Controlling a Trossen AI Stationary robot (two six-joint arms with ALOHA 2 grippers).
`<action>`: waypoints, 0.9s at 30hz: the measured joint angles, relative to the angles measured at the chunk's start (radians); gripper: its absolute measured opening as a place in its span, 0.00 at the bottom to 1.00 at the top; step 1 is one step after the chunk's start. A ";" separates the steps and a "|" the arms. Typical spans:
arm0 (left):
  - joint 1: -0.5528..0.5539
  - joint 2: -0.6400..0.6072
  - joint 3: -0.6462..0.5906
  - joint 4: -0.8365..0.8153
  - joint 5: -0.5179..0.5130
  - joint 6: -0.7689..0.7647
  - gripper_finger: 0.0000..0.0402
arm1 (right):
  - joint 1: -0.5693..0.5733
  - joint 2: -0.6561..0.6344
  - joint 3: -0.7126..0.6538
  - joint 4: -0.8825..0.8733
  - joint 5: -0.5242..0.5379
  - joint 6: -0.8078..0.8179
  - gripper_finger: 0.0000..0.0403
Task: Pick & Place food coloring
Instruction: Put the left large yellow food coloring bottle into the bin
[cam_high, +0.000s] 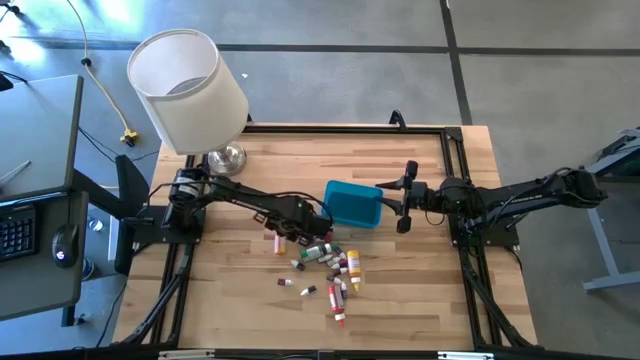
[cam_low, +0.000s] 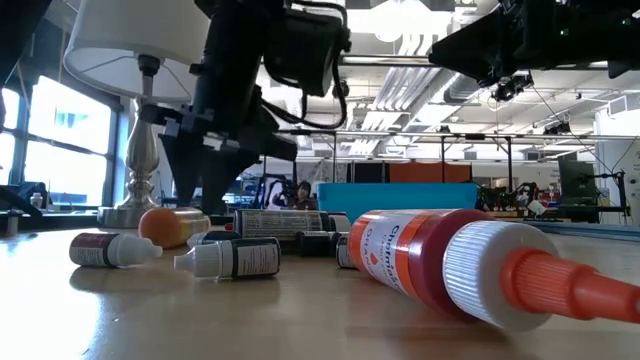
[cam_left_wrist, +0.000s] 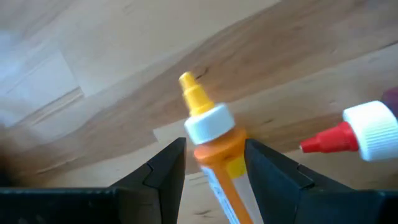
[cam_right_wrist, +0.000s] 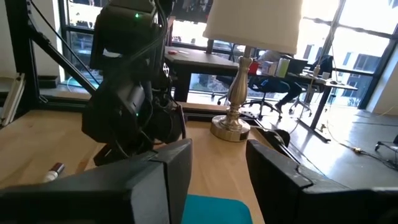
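Several small food coloring bottles (cam_high: 330, 265) lie on their sides in a loose heap in the middle of the wooden table, near the teal bin (cam_high: 352, 203). My left gripper (cam_high: 285, 232) is low over the heap's left end and open. In its wrist view its fingers (cam_left_wrist: 168, 165) stand on either side of an orange bottle (cam_left_wrist: 217, 146) with a white collar and yellow tip, which lies on the table (cam_low: 175, 225). My right gripper (cam_high: 405, 197) hovers open at the bin's right end, with the bin (cam_right_wrist: 211, 210) well below its fingers.
A lamp with a white shade (cam_high: 190, 90) stands on a metal base (cam_high: 228, 158) at the far left of the table. A red-tipped bottle (cam_left_wrist: 360, 130) lies close beside the orange one. A big red bottle (cam_low: 450, 265) lies near the table's near edge.
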 joint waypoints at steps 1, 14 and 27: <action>0.000 0.000 -0.002 0.006 -0.002 -0.001 0.40 | 0.000 0.000 0.000 0.000 0.000 -0.002 0.36; 0.000 -0.001 -0.084 0.094 0.001 -0.079 0.40 | 0.000 0.000 0.000 0.025 0.000 -0.055 0.36; -0.002 -0.008 -0.173 0.256 0.042 -0.016 0.37 | 0.000 0.000 -0.001 0.044 0.000 -0.068 0.36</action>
